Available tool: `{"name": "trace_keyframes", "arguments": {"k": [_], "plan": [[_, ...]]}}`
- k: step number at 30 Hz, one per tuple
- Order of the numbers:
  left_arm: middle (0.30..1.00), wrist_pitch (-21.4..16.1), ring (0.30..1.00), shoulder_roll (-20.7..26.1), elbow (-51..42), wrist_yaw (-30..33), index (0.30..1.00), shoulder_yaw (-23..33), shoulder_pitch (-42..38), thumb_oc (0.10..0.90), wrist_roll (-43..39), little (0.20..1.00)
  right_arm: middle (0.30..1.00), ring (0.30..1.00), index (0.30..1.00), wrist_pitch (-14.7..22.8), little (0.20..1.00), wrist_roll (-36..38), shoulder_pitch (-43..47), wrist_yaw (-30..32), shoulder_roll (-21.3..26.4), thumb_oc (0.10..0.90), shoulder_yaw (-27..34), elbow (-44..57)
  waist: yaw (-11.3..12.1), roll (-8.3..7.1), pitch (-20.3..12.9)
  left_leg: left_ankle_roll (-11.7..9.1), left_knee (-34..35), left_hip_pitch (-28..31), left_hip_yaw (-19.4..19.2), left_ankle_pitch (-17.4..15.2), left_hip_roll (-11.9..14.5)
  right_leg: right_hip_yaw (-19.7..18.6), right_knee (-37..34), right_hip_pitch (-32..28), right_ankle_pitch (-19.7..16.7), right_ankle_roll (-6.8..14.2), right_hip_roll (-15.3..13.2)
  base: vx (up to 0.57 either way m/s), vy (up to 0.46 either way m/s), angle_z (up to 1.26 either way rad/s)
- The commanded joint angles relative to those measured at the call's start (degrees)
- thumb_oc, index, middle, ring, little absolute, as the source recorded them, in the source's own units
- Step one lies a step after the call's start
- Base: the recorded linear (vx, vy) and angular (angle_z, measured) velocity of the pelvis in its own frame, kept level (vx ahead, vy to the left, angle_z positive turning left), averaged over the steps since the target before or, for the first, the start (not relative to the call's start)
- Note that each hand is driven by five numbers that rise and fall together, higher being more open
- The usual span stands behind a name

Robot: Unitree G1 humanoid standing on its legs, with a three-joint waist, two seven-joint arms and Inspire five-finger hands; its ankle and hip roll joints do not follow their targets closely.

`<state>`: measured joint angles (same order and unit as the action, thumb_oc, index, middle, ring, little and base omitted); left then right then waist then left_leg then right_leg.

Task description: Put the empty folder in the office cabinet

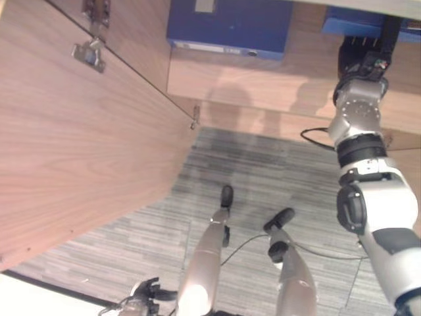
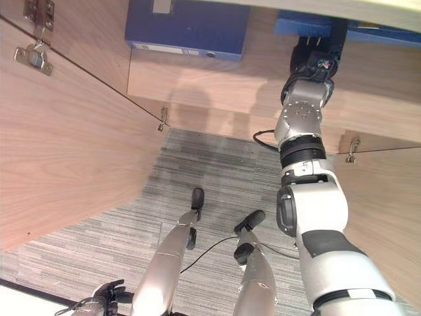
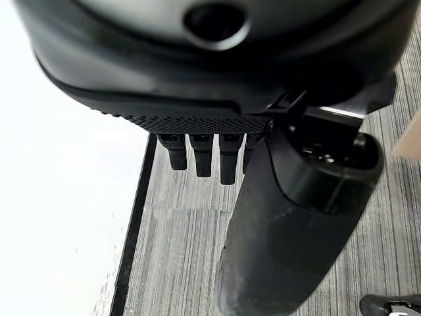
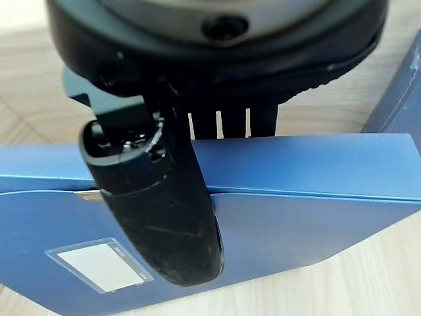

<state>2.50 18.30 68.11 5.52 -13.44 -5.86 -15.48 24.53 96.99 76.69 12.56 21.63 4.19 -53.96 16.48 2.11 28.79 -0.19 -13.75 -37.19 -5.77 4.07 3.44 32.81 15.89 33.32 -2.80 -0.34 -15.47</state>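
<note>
A light blue folder (image 1: 348,25) lies flat on the wooden cabinet shelf (image 1: 263,82) at the upper right. My right hand (image 1: 360,59) reaches up to it and is shut on it. In the right wrist view the thumb (image 4: 158,197) presses on the folder's (image 4: 316,197) top cover while the fingers go behind its far edge. A white label sits on the folder's near face. My left hand (image 1: 143,293) hangs low at the lower left above the carpet, its fingers (image 3: 200,155) relaxed and holding nothing.
A darker blue folder (image 1: 230,26) rests on the same shelf, left of the held one. The open left cabinet door (image 1: 79,145) with metal hinges (image 1: 89,52) stands at the left, and another door (image 2: 388,197) at the right. Grey carpet (image 1: 263,178) lies below.
</note>
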Motion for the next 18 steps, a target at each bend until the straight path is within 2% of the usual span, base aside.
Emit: {"name": "trace_keyframes", "arguments": {"k": [1,4,6,7,11,18], "plan": [[0.900,3.03,0.900,4.75,2.51,0.26,0.900,-3.81,7.53,0.800,-0.73,0.900,0.300,0.300,0.300,2.31,0.300,-2.88,2.71,-3.78,5.78,0.400,-2.46,7.65,0.18,-0.51,-5.09,-1.18,-4.00,-2.44,1.53,-6.57,-0.07,-4.84,3.54,-2.30,5.03,5.92,-1.58,0.00,0.000,0.00],[0.900,2.97,0.900,5.56,1.03,0.01,0.900,-4.68,7.96,0.800,-0.14,0.900,0.300,0.300,0.300,2.23,0.300,-3.07,3.20,-4.14,6.10,0.400,-3.15,8.55,0.40,-0.02,-4.94,-1.15,-4.25,-3.51,1.62,-6.60,-0.09,-4.81,4.29,-1.35,5.40,5.76,-1.89,0.00,0.000,0.00],[0.900,2.03,0.900,4.78,1.54,1.47,0.900,-4.77,7.78,0.800,1.02,0.900,0.300,0.300,0.300,3.47,0.300,-3.54,3.41,-4.55,5.10,0.400,-3.55,9.59,0.46,0.06,-4.87,-1.17,-4.37,-3.91,1.68,-6.58,-0.12,-4.67,4.68,-0.88,5.57,5.78,-1.97,-0.01,-0.033,0.00],[0.900,1.94,0.900,3.44,3.56,2.66,0.900,-3.81,9.00,0.800,1.42,0.900,0.300,0.300,0.300,4.09,0.300,-2.82,3.62,-3.74,5.91,0.400,-1.96,8.91,1.30,0.19,-4.63,-1.24,-4.23,-4.29,2.20,-6.46,-0.28,-4.36,5.00,-0.45,5.88,5.78,-2.05,0.00,-0.092,-0.02],[0.900,1.89,0.900,5.28,5.53,3.90,0.900,-0.22,9.59,0.800,1.66,0.900,0.300,0.300,0.300,4.60,0.300,-2.95,4.58,-4.09,10.36,0.400,-3.50,9.33,2.29,0.47,-4.70,-1.47,-4.13,-5.09,2.76,-6.16,-0.36,-4.10,5.77,0.51,6.17,5.84,-2.42,0.00,-0.065,0.09],[0.900,1.41,0.900,7.48,7.14,4.84,0.900,1.16,9.31,0.800,4.00,0.900,0.300,0.300,0.300,3.97,0.300,-2.19,7.74,-5.14,13.68,0.400,-6.57,7.33,3.14,0.91,-4.81,-1.52,-4.05,-6.40,2.84,-5.86,-0.27,-4.30,7.11,2.32,6.59,5.79,-2.71,0.00,-0.015,0.06]]}}
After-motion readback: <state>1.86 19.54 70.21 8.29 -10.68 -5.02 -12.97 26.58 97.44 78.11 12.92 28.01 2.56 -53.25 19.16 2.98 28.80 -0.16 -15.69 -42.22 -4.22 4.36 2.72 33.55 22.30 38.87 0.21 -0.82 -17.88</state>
